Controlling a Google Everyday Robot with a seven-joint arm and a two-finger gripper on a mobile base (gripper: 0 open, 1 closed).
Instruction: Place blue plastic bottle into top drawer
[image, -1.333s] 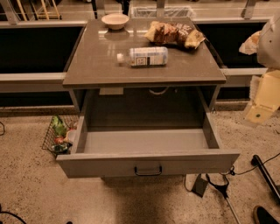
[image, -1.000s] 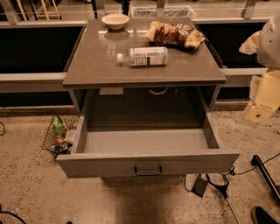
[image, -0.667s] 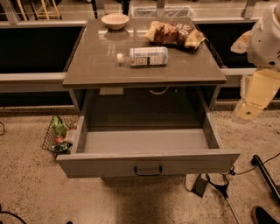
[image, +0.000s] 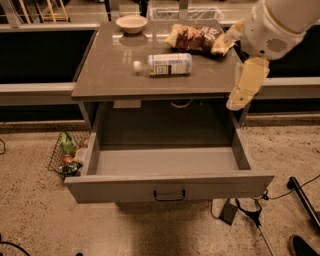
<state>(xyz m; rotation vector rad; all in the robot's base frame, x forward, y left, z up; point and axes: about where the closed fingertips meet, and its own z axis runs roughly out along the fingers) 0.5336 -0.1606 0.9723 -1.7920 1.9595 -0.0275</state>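
The blue plastic bottle (image: 165, 64) lies on its side on the grey cabinet top (image: 110, 75), white cap pointing left. The top drawer (image: 170, 186) is pulled open below it and its inside shows nothing in it; its dark loop handle (image: 169, 195) is at the front's centre. My gripper (image: 240, 99) hangs down from the white arm (image: 277, 22) at the cabinet's right edge. It is to the right of the bottle and above the drawer's right wall. It touches neither and holds nothing that I can see.
A white bowl (image: 131, 22) stands at the cabinet top's back left. Brown-and-yellow snack bags (image: 196, 37) lie at the back right, close to my arm. A wire basket (image: 67, 154) sits on the floor to the left. Cables and a dark stand (image: 300, 200) lie on the floor to the right.
My arm and gripper have moved left, from the right edge of the view to the cabinet's right side. The bottle and the drawer have not moved.
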